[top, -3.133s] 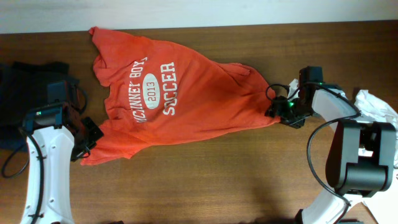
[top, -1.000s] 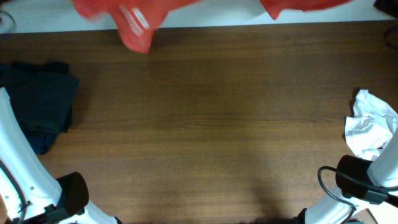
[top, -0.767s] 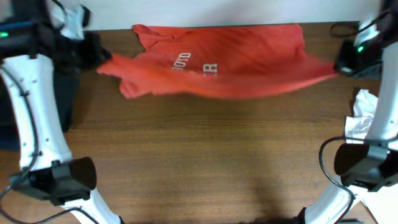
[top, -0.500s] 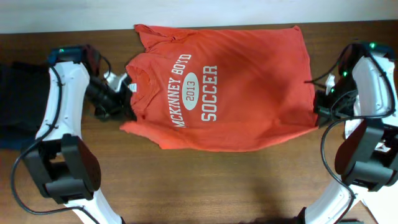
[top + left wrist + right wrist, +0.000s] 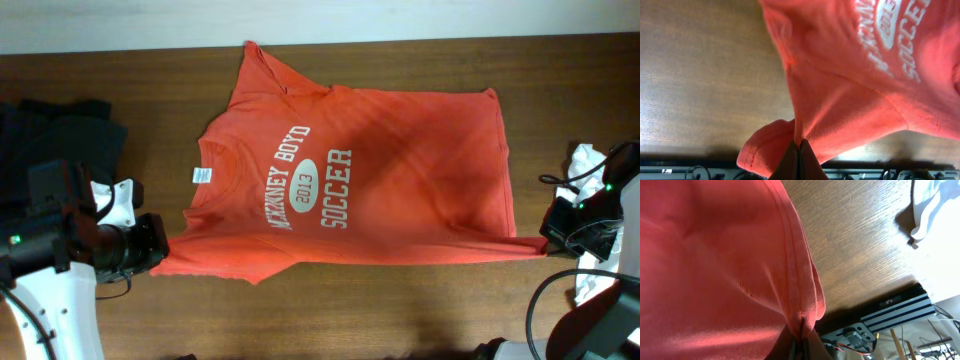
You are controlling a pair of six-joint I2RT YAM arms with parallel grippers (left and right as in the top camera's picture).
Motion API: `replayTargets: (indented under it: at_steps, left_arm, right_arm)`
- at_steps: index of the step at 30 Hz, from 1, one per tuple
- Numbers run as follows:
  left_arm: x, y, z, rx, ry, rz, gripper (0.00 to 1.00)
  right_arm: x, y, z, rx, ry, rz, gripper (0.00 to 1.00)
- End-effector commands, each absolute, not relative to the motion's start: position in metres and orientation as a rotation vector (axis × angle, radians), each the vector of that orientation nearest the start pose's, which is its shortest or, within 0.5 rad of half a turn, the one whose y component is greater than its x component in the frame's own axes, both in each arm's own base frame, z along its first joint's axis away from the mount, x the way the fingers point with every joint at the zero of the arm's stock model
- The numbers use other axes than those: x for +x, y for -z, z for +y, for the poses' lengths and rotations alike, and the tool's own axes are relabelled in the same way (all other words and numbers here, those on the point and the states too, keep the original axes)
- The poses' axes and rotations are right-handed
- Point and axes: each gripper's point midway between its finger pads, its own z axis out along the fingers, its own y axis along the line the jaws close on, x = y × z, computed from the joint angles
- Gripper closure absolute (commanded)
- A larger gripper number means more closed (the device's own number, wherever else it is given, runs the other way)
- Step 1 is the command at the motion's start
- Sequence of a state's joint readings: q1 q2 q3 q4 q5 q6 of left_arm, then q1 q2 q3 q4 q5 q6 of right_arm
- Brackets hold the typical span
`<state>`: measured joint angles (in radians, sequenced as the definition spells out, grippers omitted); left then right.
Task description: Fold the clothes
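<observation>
As they hang raised, wide apart, left gripper (image 5: 799, 154) and right gripper (image 5: 801, 331) clamp the orange shirt (image 5: 380, 190)

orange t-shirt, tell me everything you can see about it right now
The orange T-shirt lies print up on the wooden table, its near side lifted, with its collar toward the left arm and its hem toward the right arm. It looks like soft knit cotton, mildly wrinkled, with white lettering reading McKinney Boyd 2013 Soccer and a small white neck tag. The left gripper is shut on its near sleeve, and the right gripper is shut on a hem corner.
</observation>
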<state>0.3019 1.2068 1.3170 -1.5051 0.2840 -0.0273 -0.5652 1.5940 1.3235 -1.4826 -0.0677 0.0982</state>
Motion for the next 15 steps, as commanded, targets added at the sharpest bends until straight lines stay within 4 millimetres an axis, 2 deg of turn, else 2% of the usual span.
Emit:
replayTargets:
  at_steps: [1, 5, 9, 15]
  left_arm:
    - [0.229, -0.213, 0.014, -0.472, 0.429, 2.803, 1.0]
    - [0.279, -0.201, 0.012, -0.413, 0.545, 2.734, 1.0]
    - [0.336, -0.173, 0.004, -0.306, 0.589, 2.702, 1.0]
    - [0.398, -0.13, -0.008, -0.188, 0.588, 2.657, 1.0]
  right_arm:
    - [0.213, -0.128, -0.115, 1.034, -0.129, 3.094, 0.96]
    - [0.243, -0.125, -0.116, 0.92, -0.098, 3.018, 0.95]
    - [0.271, -0.119, -0.118, 0.837, -0.075, 2.96, 0.91]
    - [0.311, -0.105, -0.119, 0.749, -0.078, 2.889, 0.9]
